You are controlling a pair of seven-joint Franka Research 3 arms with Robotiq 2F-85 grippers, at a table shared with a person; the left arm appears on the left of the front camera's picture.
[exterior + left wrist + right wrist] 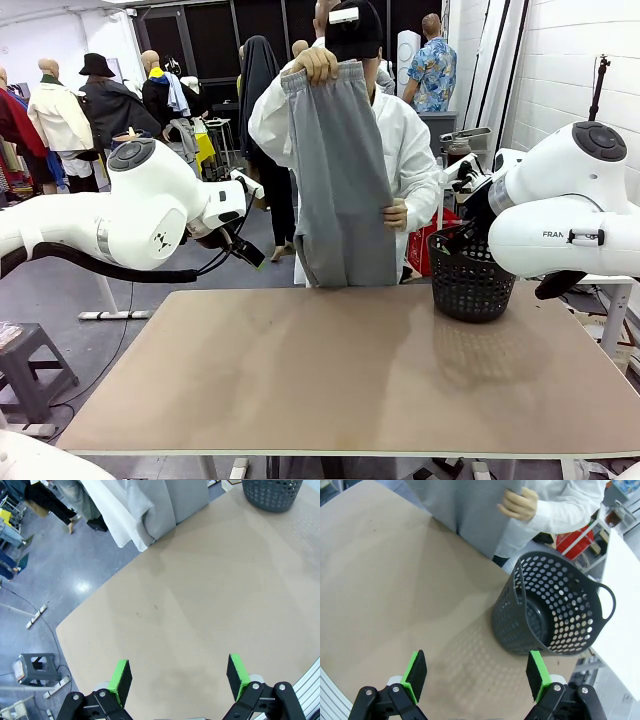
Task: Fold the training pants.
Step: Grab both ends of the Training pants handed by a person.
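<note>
A person in a white shirt stands at the far side and holds the grey training pants [338, 180] up by the gathered waistband, one hand on top, the other on the right edge. The pants hang down to the table's far edge, and their lower part shows in the left wrist view [185, 502] and the right wrist view [465, 500]. My left gripper [179, 676] hovers open over the bare table, nothing between its green pads. My right gripper [477, 676] is open too, above the table beside the basket. Both arms stay back at the table's sides.
A black mesh basket [470, 275] stands at the table's far right corner, seen close in the right wrist view [555, 610]. The tan table [350, 380] spreads wide between the arms. A grey stool [25, 365] stands on the floor at the left.
</note>
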